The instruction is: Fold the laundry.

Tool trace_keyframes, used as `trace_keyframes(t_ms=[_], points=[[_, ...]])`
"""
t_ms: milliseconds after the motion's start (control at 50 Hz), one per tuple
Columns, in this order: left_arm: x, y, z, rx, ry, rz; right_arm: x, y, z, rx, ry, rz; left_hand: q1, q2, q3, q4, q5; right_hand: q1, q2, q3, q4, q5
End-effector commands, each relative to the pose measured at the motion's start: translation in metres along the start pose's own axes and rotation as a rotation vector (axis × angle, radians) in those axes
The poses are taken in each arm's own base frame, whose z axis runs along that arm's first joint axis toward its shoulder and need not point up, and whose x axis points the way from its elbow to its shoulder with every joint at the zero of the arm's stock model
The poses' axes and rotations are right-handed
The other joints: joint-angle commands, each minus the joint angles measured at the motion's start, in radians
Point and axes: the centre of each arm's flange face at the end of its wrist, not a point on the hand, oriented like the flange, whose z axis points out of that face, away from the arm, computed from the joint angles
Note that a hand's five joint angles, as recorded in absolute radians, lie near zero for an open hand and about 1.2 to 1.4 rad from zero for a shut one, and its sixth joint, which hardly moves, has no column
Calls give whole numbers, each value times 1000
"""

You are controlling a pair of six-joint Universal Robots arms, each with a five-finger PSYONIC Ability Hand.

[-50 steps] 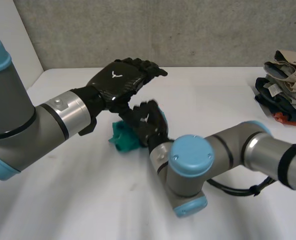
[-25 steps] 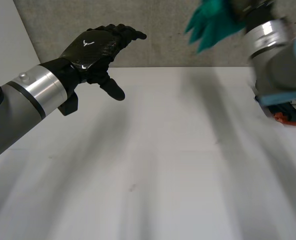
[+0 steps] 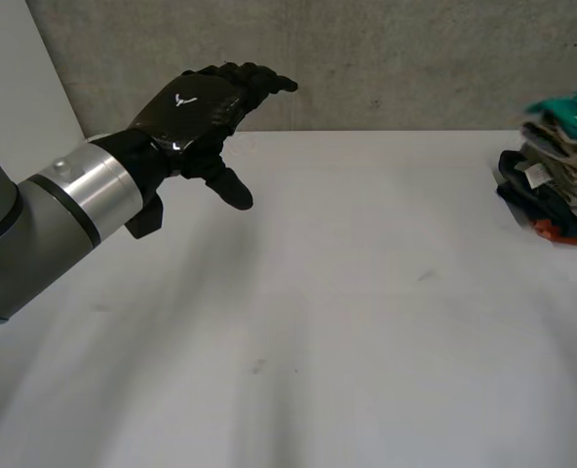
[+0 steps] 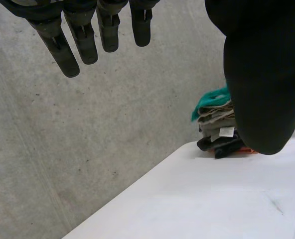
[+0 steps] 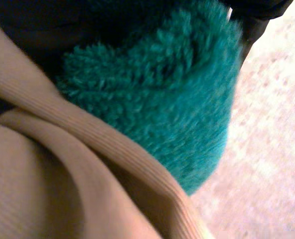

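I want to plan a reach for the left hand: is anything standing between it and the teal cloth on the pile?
Nothing visible does. Only bare white table lies between the left hand and the pile of clothes, and the teal cloth sits on top of that pile.

- The head camera looks down from behind the arms, across the white table [image 3: 366,322] to the wall [image 3: 386,58].
- The left wrist camera looks past the left hand [image 4: 262,74] at the clothes pile [image 4: 215,127], which the head view shares.
- The right wrist camera sits right up against teal fleece [image 5: 177,99].
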Motion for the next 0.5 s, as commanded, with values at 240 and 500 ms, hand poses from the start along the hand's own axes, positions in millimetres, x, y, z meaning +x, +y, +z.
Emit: trace_keyframes(t_ms=[240, 500], points=[[26, -3, -5, 9, 61, -2, 9, -57, -10, 27, -46, -25, 28, 9, 3, 15, -5, -904, -994, -1011, -1027, -989], [41, -23, -17, 91, 87, 34, 31, -118, -48, -258, 131, 90, 22, 3, -3, 9, -11, -904, -994, -1011, -1027, -989]])
